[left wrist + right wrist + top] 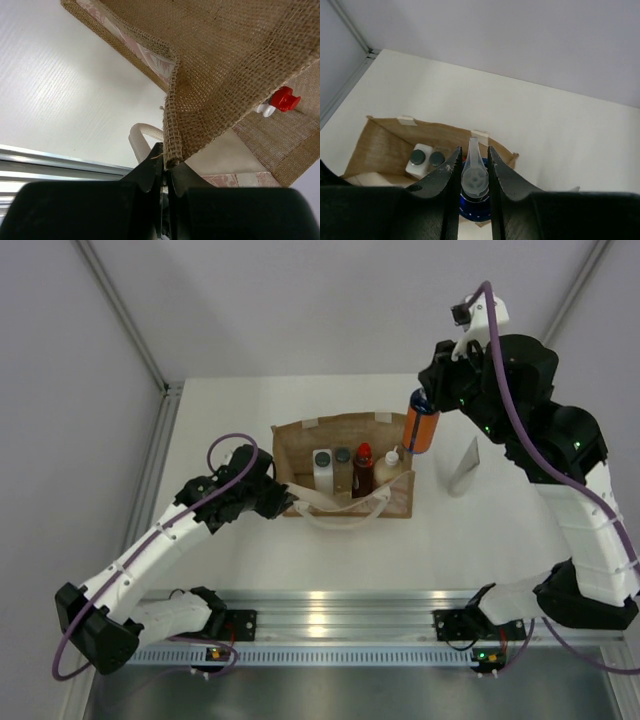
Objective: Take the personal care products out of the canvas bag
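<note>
The left gripper (287, 502) (166, 162) is pinched tight on the left end wall of the tan-brown woven canvas bag (330, 435) (225, 50), with the burlap edge caught between its nearly touching black fingers and a cream looped handle (142, 137) curving just beyond them. To the right of this gripper four bottles stand upright in a row inside the bag. First comes the white squarish bottle with a dark cap (322, 468) (417, 159), then the clear bottle with a grey cap (343, 460) (436, 159) touching it. After these stand the red bottle with a red cap (364, 468) (284, 98) and the cream bottle with a white nozzle (392, 462). The bag rests on the white table (250, 410). The right gripper (428, 400) (472, 151) is narrowly closed around the top of the orange cylindrical bottle (421, 428) (474, 177). It clamps the bottle's dark blue cap and clear pump head and holds the bottle upright in the air, above the bag's right end. The other bottles lie below and to its left.
</note>
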